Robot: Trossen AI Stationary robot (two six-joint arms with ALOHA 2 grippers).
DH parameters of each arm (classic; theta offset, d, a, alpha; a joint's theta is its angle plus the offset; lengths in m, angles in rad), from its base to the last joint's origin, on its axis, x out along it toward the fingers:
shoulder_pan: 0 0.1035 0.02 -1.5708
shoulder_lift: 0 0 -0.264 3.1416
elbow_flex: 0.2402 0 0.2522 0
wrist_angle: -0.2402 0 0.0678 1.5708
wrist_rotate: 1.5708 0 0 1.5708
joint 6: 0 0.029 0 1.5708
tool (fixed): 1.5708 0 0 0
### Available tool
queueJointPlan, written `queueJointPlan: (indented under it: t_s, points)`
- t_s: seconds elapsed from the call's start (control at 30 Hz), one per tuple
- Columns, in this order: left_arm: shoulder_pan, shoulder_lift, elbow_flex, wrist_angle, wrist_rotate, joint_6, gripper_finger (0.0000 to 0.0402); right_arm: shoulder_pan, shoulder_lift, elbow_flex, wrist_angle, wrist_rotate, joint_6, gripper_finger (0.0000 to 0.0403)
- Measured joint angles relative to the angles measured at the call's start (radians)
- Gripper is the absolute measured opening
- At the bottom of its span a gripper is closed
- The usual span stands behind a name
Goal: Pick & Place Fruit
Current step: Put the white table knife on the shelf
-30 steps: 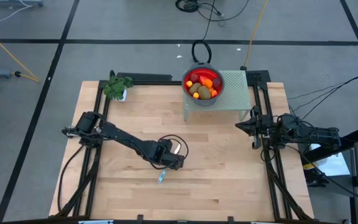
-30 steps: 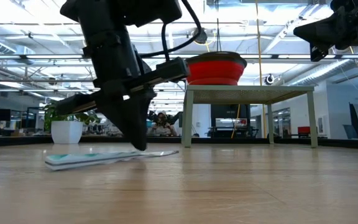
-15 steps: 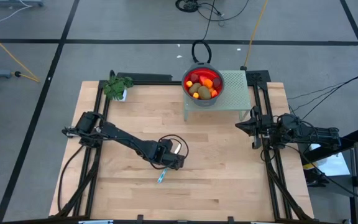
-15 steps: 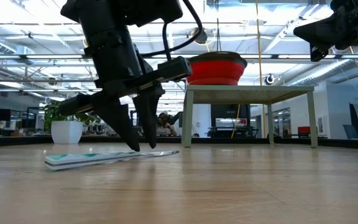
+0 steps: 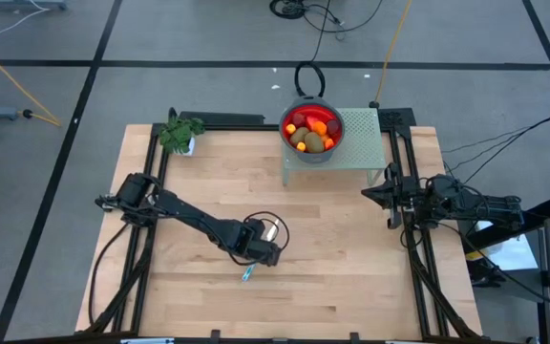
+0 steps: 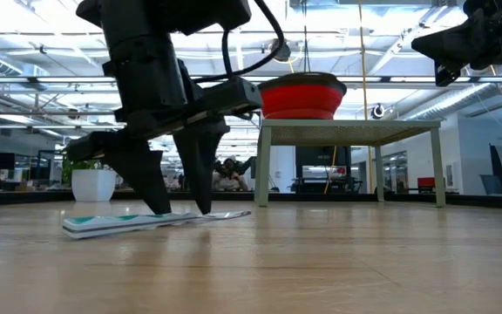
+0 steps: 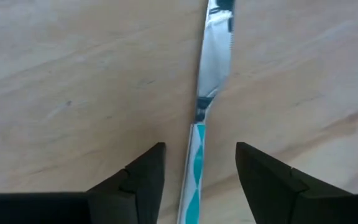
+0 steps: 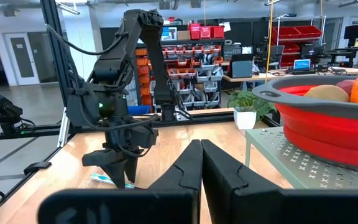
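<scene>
The fruit (image 5: 311, 130) lies in a red bowl (image 6: 301, 96) on a small green table (image 5: 359, 143) at the far right; in the right wrist view the fruit (image 8: 353, 87) shows above the bowl's rim. My left gripper (image 7: 199, 149) points down, open, over a slim silver knife (image 7: 209, 74) that lies flat on the wooden table. Its fingers (image 6: 200, 179) stand on either side of the teal-patterned handle (image 7: 192, 174). My right gripper (image 8: 201, 152) waits shut at the table's right edge (image 5: 369, 194), level with the bowl.
A green potted plant (image 5: 179, 132) stands at the far left corner. The knife (image 5: 247, 273) lies near the table's front middle. A black frame (image 5: 404, 143) runs along the table's sides. Bare wood lies between the knife and the green table.
My left gripper has opened over the knife: its fingers, shut together a second ago, now stand spread on either side of the handle. The knife has stayed flat on the table.
</scene>
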Motion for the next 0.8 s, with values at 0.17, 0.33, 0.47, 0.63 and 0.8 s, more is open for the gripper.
queueJointPlan:
  t_s: [0.17, 0.33, 0.47, 0.63, 0.8]
  points:
    - [-0.001, 0.029, 0.005, 0.008, 0.000, 0.005, 0.0198, 0.000, 0.000, 0.000, 0.004, 0.002, 0.000, 0.0000]
    - [-0.001, 0.052, 0.005, -0.009, 0.001, 0.051, 0.0177, 0.000, 0.000, 0.000, 0.004, 0.003, 0.005, 0.0000]
    - [0.000, 0.067, 0.005, -0.024, -0.003, 0.098, 0.0131, 0.000, 0.000, 0.000, 0.003, 0.003, 0.029, 0.0000]
    - [-0.001, 0.072, 0.005, -0.046, -0.019, 0.121, 0.0066, 0.000, 0.000, 0.000, 0.003, 0.004, 0.050, 0.0000]
    - [-0.001, 0.072, 0.005, -0.039, -0.044, 0.157, 0.0011, 0.000, 0.000, 0.000, 0.003, 0.004, 0.053, 0.0000]
